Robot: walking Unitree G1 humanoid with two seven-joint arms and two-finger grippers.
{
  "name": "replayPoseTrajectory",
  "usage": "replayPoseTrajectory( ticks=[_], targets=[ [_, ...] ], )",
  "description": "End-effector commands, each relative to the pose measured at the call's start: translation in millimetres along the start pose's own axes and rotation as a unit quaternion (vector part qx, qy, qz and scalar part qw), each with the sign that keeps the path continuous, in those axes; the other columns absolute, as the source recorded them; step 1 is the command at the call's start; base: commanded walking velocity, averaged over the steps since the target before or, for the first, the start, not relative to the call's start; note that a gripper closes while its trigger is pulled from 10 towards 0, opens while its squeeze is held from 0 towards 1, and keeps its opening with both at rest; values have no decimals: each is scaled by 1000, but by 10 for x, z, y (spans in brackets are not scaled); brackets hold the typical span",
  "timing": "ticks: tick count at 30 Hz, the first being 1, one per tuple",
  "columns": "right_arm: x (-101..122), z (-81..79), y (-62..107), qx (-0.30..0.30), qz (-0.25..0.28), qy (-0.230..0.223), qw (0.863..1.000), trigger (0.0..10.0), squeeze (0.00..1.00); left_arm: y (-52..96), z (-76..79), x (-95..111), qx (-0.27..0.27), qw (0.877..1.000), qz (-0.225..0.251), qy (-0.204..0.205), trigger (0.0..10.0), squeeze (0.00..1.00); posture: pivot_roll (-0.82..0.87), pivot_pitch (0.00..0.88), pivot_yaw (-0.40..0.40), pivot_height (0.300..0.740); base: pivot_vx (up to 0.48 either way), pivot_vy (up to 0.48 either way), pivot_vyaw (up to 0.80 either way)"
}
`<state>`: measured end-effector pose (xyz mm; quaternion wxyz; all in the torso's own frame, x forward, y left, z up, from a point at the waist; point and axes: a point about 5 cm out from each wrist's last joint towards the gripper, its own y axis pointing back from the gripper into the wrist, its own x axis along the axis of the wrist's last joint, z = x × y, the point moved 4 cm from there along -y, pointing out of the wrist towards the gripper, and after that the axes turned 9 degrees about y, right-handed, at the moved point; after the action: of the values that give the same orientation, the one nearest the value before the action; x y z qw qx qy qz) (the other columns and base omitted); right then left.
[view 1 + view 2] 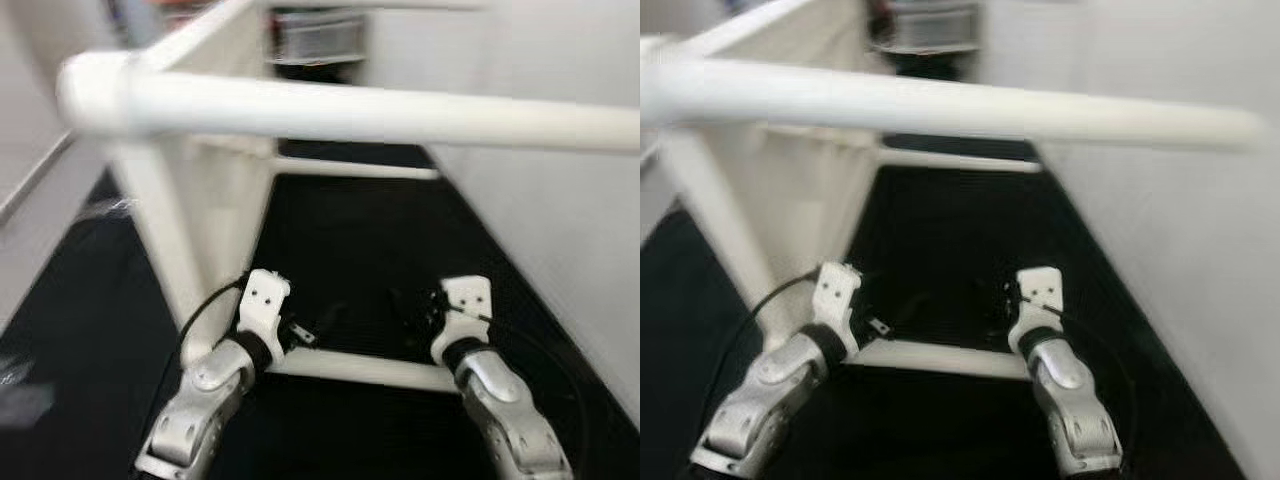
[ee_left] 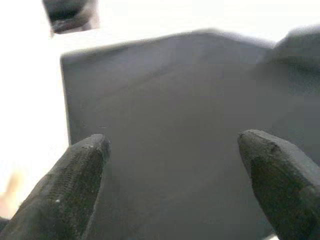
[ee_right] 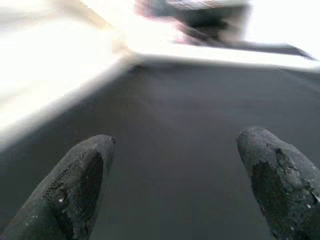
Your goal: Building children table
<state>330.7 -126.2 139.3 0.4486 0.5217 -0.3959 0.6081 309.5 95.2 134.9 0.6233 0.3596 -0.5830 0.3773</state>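
Left eye view: we see a white table frame [image 1: 330, 110] over a black-covered table top. Left gripper [image 2: 172, 165] and right gripper [image 3: 175, 165] jaws are spread, holding nothing.

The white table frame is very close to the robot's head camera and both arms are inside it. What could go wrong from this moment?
1. The top rail of the white table frame crosses close before the camera, hiding part of the work area.
2. The left gripper and right gripper are open and hold nothing, so the frame may be unsteadied.
3. Both arms reach over the lower bar and could knock it.
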Motion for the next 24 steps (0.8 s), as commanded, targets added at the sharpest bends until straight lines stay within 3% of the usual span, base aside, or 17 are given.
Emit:
replayPoseTrajectory(
  ticks=[1,11,22,23,24],
  targets=[
    [-123,106,78,-13,-23,6,1000,10000,0,-19,118,29,-12,1000,3,-10,10000,0,-94,48,4,740,0,0,0],
    [-156,112,98,-9,-28,-4,1000,10000,0,88,93,-28,36,999,-28,-11,10000,0,-97,49,3,740,0,0,0],
    [-165,107,103,-7,-29,-6,1000,10000,0,190,269,11,13,999,-34,20,10000,0,-99,45,9,740,0,0,0],
    [-154,107,105,-6,-28,-4,1000,10000,0,206,257,10,13,999,-32,30,0,0,-95,50,11,740,0,0,0],
    [-145,106,108,-5,-26,-3,1000,10000,0,220,244,7,14,999,-31,39,0,0,-95,50,11,740,0,0,0]
  ],
)
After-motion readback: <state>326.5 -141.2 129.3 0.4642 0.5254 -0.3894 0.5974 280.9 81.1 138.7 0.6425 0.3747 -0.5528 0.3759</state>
